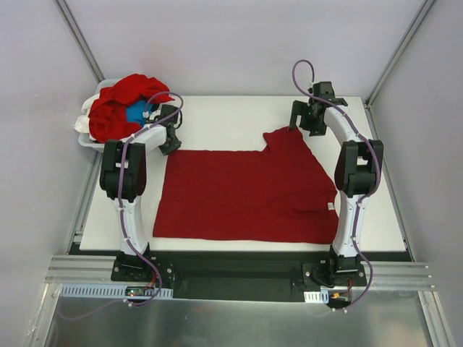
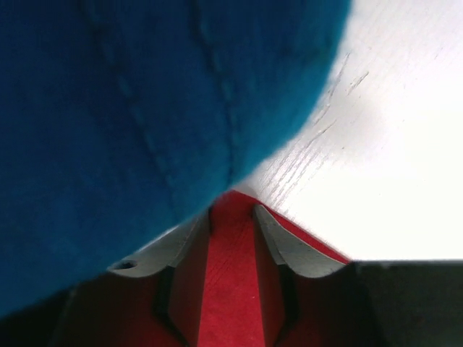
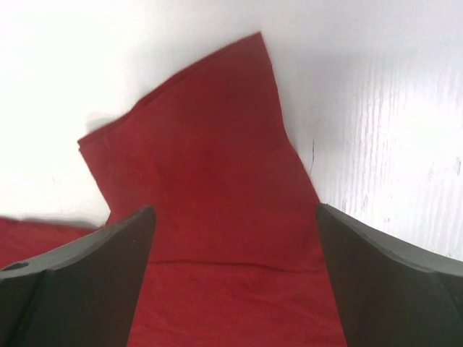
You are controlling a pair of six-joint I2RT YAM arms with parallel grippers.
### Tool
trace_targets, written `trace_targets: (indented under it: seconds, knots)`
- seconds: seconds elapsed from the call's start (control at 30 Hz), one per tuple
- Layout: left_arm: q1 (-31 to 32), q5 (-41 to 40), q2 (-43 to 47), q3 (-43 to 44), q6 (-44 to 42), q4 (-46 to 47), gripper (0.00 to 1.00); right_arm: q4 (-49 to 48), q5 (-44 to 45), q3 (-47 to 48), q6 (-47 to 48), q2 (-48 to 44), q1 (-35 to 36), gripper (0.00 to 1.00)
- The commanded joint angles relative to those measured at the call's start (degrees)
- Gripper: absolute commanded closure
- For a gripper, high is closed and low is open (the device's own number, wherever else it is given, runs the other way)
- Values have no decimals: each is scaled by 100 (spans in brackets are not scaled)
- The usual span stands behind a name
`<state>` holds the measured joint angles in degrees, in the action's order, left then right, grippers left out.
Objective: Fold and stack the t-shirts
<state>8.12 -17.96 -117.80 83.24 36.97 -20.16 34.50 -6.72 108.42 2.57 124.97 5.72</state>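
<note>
A deep-red t-shirt [image 1: 246, 191] lies spread flat on the white table [image 1: 217, 116], with its white label [image 1: 332, 207] at the right edge. My left gripper [image 1: 171, 143] is at the shirt's far left corner. In the left wrist view its jaws [image 2: 231, 210] stand narrow, with red cloth [image 2: 231, 275] between them. My right gripper [image 1: 298, 123] is open just above the shirt's far right sleeve [image 3: 217, 144], and its fingers [image 3: 108, 246] straddle the sleeve. A blue t-shirt [image 1: 136, 113] lies among more red shirts [image 1: 119, 97] at the far left. Blue cloth [image 2: 130, 108] fills much of the left wrist view.
A white basket [image 1: 85, 134] at the table's far left corner holds the shirt pile, close behind my left arm. Grey walls enclose the table on three sides. Bare table shows beyond the spread shirt [image 1: 231, 112] and to its right [image 1: 376, 217].
</note>
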Motion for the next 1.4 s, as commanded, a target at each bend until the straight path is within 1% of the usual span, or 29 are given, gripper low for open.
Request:
trace_targets:
  seconds: [0.0,0.07,0.1,0.2,0.27,0.37,0.43,0.47,0.53,0.6,0.7,0.83,0.9,0.93,1.1,1.13,1.2,1.3,1.33,1.37]
  knots:
    - [-126,82,-173,236,82,-225,76,136,136,557,-99,361,52,4]
    - [-126,73,-173,271,91,-234,80,136,293,697,-11,493,96,4]
    - [-135,73,-191,280,82,-251,87,127,338,750,59,537,114,4]
    - [-135,73,-200,298,91,-286,98,144,435,944,77,783,114,4]
    - [-135,82,-217,315,73,-295,100,153,514,1049,86,897,114,4]
    - [-135,108,-226,333,47,-313,100,154,549,1207,-2,1003,114,1]
    - [-135,126,-226,333,38,-304,100,145,828,1383,-63,1082,131,1]
    - [-135,126,-226,324,30,-304,100,153,909,1462,-142,1108,140,4]
    - [-144,143,-235,342,12,-304,100,162,1023,1611,-204,1196,158,6]
    - [-135,161,-244,368,3,-304,100,118,980,1682,-239,1354,210,11]
    - [-135,170,-252,386,-14,-304,100,127,848,1945,-546,1574,254,18]
    - [-170,222,-226,351,3,-295,100,162,1076,2025,-573,1759,342,28]
    - [-197,249,-217,324,21,-304,100,145,1155,2016,-591,1785,378,30]
    - [-197,257,-209,316,21,-313,100,162,1182,2051,-608,1829,369,35]
    - [-214,328,-217,324,3,-304,100,557,1401,2674,-749,2128,386,41]
    - [-223,336,-235,333,-6,-295,100,662,1402,2736,-749,2180,378,45]
    - [-223,354,-243,333,-14,-295,100,689,1358,2798,-758,2225,378,46]
    - [-223,398,-252,377,-41,-295,100,698,1296,2781,-784,2225,369,59]
    - [-223,398,-252,377,-50,-295,100,698,1287,2781,-802,2225,360,68]
    - [-223,407,-252,377,-50,-295,100,698,1244,2772,-810,2234,351,72]
